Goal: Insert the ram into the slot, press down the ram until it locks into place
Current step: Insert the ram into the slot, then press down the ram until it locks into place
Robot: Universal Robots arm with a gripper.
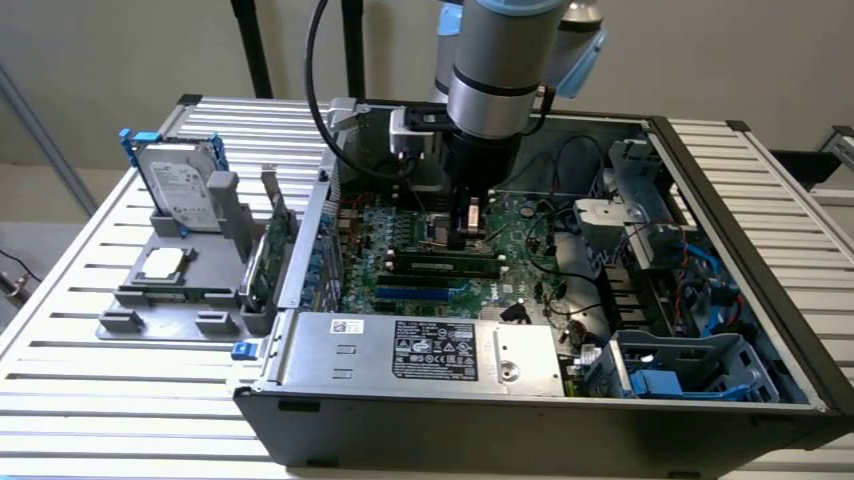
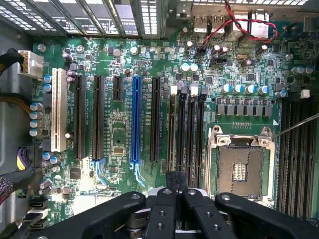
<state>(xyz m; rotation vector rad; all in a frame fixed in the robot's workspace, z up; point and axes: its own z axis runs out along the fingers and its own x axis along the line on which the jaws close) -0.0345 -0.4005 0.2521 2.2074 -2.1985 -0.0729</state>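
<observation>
Your claw (image 1: 467,238) hangs tip-down inside the open computer case (image 1: 747,300), right over the memory stick (image 1: 447,264). In the exterior view the memory stick stands on edge across the main board (image 1: 387,235), looking level. The claw tip is above it at roughly mid-length. Whether the tip and the top edge actually touch, I cannot tell from there.

In the wrist view the claw's fingers (image 2: 172,181) are drawn together into one dark block, so read it as closed. The stick's thin edge is not pinched between them. That block sits over the near end of the black memory slots (image 2: 192,132), which lie between the blue slot (image 2: 135,122) and the processor socket (image 2: 241,169).

I judge this to be the pressing-down step, with the stick apparently already stood in its slot. Push straight down, never slanted, because a board this thin bends sideways easily. Press near the middle so both ends sink together. Watch the clips at each end, and ease off if the stick starts to tilt
</observation>
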